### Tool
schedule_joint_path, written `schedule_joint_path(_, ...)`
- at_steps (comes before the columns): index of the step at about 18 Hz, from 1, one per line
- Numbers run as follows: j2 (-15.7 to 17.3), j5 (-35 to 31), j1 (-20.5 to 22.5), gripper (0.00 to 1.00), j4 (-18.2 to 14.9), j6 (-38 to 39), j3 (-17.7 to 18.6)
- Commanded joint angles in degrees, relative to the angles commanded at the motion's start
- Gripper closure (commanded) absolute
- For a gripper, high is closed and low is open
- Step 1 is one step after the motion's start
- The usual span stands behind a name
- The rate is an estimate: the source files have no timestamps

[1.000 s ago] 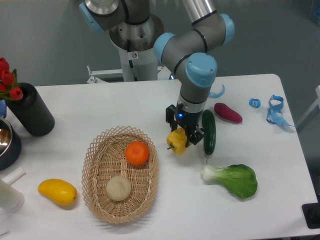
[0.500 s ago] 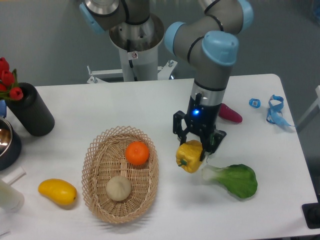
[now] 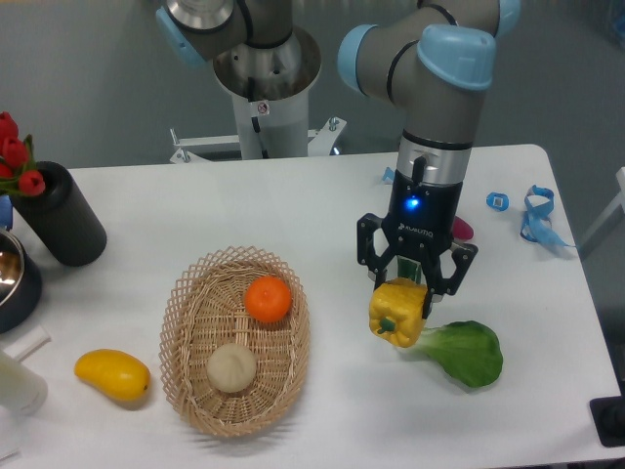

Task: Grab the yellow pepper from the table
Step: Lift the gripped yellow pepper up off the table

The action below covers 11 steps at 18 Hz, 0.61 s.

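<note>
The yellow pepper (image 3: 396, 313) is glossy, lobed and bright yellow. It hangs between the black fingers of my gripper (image 3: 402, 299), lifted above the white table (image 3: 195, 210). The gripper is shut on the pepper. It hovers right of the wicker basket and just left of the leafy green. The right fingertip shows against the pepper's side.
A wicker basket (image 3: 194, 391) holds an orange (image 3: 268, 299) and a pale round fruit (image 3: 231, 367). A yellow mango-like fruit (image 3: 113, 375) lies left of it. A bok choy (image 3: 464, 353) lies under the gripper's right. A black cylinder (image 3: 61, 215) with red tulips, a metal bowl and blue clips (image 3: 535, 217) stand at the edges.
The gripper has moved right and toward the camera with the pepper, rising off the table. It now covers the cucumber and most of the purple vegetable.
</note>
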<state>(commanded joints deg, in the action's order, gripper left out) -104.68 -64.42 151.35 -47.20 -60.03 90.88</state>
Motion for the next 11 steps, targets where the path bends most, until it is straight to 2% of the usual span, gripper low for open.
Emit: schedule_joint_path(11,0.09,0.00,0.18,0.62,0.00,0.00,-0.35)
